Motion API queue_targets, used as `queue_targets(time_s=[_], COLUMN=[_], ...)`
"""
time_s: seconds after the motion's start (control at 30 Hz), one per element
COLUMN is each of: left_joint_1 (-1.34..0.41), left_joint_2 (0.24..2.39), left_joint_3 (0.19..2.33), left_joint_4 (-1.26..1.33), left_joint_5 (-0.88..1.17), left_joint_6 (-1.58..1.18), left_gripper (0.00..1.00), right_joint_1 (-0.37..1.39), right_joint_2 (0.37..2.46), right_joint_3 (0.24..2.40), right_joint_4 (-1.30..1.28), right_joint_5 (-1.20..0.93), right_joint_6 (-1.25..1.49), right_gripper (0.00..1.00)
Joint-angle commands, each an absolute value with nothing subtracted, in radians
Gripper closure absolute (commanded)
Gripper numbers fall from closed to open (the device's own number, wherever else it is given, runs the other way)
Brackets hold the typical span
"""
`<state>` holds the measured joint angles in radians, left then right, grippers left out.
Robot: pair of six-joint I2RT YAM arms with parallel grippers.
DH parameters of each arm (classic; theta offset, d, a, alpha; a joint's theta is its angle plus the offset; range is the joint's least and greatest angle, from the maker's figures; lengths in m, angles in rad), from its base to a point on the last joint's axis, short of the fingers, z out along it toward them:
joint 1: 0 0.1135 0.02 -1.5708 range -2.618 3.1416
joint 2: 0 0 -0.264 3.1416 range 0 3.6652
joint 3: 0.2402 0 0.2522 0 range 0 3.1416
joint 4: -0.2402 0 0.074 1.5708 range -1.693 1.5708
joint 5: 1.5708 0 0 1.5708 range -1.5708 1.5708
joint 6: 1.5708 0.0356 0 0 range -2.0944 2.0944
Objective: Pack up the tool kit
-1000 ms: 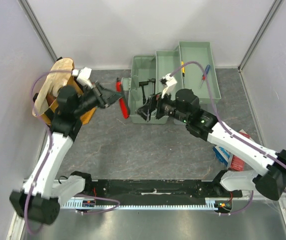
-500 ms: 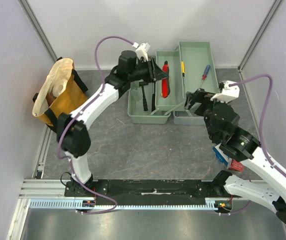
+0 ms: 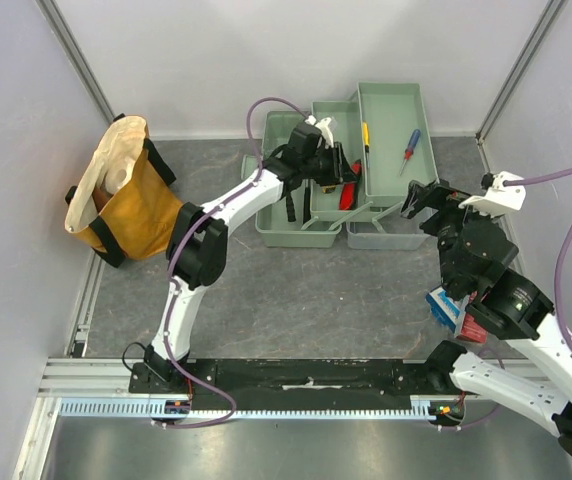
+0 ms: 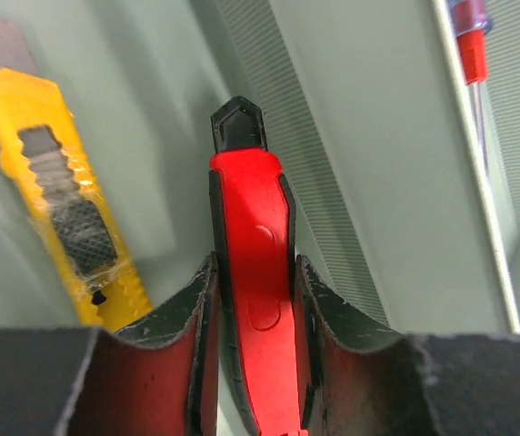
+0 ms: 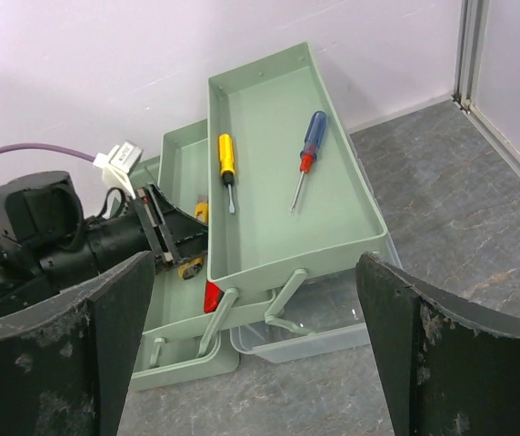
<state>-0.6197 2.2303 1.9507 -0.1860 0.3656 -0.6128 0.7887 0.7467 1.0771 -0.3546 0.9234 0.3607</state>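
Overhead view looks down; both wrist views, one close, share the green toolbox (image 3: pixel 366 170).

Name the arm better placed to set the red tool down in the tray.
Left. Its jaws grip the red-handled tool over the middle tray, beside the yellow utility knife; the right gripper hangs open, off the toolbox.

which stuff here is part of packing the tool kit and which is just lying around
Part of the job:
- green toolbox with fold-out trays
- red-handled tool, in the left gripper, over a tray
- yellow utility knife, in that tray
- yellow screwdriver and blue screwdriver, in the top tray
- black-handled tool, in the box

Lying about:
- mustard cloth bag
- blue-and-red packets
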Motion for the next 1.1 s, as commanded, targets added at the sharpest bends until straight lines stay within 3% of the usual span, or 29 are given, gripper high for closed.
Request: queue_targets(time_s=[0.0, 0.4, 0.6, 0.73, 0.93, 1.07], left_joint_1=[-0.652, -0.664, -0.664, -0.666, -0.654, -0.608], left_joint_2=[2.244, 2.168, 2.051, 1.952, 1.771, 1.663], left_joint_3=[2.014, 2.014, 1.918, 1.852, 1.702, 1.563], left_joint_4=[-0.176, -0.23, -0.163, -0.149, -0.163, -0.184], left_joint_5=[0.278, 0.135, 0.082, 0.028, -0.093, -0.138], left_joint_6=[-0.558, -0.512, -0.479, -0.448, -0.405, -0.426], left_gripper=[0.86, 0.32, 0.18, 0.14, 0.05, 0.01], right_joint_1=[0.788, 0.788, 0.787, 0.743, 0.398, 0.192], right_joint_2=[0.753, 0.785, 0.859, 0.977, 1.17, 1.276], right_joint_3=[1.124, 1.152, 1.23, 1.362, 1.52, 1.557], right_joint_4=[-0.362, -0.362, -0.377, -0.39, -0.437, -0.44], right_joint_5=[0.96, 0.977, 0.902, 0.847, 0.421, 0.304], right_joint_6=[0.345, 0.334, 0.345, 0.319, 0.382, 0.405], right_gripper=[0.02, 0.02, 0.02, 0.02, 0.02, 0.02])
